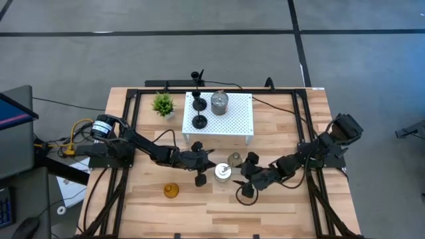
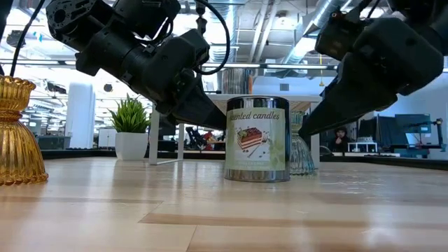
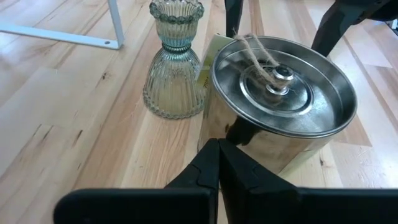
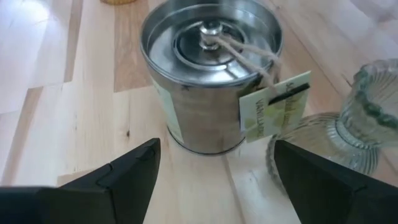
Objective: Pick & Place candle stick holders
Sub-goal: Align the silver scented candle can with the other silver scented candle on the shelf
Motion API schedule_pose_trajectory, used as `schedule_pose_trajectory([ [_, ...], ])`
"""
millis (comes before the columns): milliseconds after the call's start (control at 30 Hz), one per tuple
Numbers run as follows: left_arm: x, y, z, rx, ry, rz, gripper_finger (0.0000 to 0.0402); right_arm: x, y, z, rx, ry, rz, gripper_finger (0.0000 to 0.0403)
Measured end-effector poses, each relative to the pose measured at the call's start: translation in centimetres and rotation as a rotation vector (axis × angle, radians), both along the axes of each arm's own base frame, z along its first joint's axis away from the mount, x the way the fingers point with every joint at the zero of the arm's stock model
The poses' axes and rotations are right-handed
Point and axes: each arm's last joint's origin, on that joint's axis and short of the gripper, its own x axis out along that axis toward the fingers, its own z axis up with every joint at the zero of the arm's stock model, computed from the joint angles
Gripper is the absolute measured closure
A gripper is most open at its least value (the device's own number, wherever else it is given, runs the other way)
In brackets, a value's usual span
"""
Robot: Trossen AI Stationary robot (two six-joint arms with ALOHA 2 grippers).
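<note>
From above, my left end effector (image 1: 202, 174) and my right end effector (image 1: 244, 184) flanked a metal candle tin (image 1: 222, 173) near the desk (image 1: 285, 206) centre, a ribbed glass holder (image 1: 234, 159) just behind it, an amber holder (image 1: 172, 191) well apart to the left. At desk level, the tin (image 2: 257, 138) stood upright between both arms. My left wrist camera showed my fingers (image 3: 208, 171) clenched together, tips just beside the tin's wall. My right wrist camera showed my fingers (image 4: 134, 165) spread wide, released, the tin (image 4: 208, 74) ahead between them.
</note>
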Motion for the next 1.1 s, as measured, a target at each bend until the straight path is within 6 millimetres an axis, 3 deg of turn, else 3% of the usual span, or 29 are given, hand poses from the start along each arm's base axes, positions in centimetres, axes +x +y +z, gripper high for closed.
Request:
schedule_pose_trajectory([
  [700, 0.0, 0.0, 0.1, 0.000, -0.006, 0.002, 0.0397, 0.9, -1.0, 0.3, 0.093, -0.023, -0.011, 0.0097],
  [1100, 0.0, 0.0, 0.1, -0.001, -0.007, 0.002, 0.0396, 1.0, -0.8, 0.5, 0.045, -0.044, 0.038, 0.0026],
])
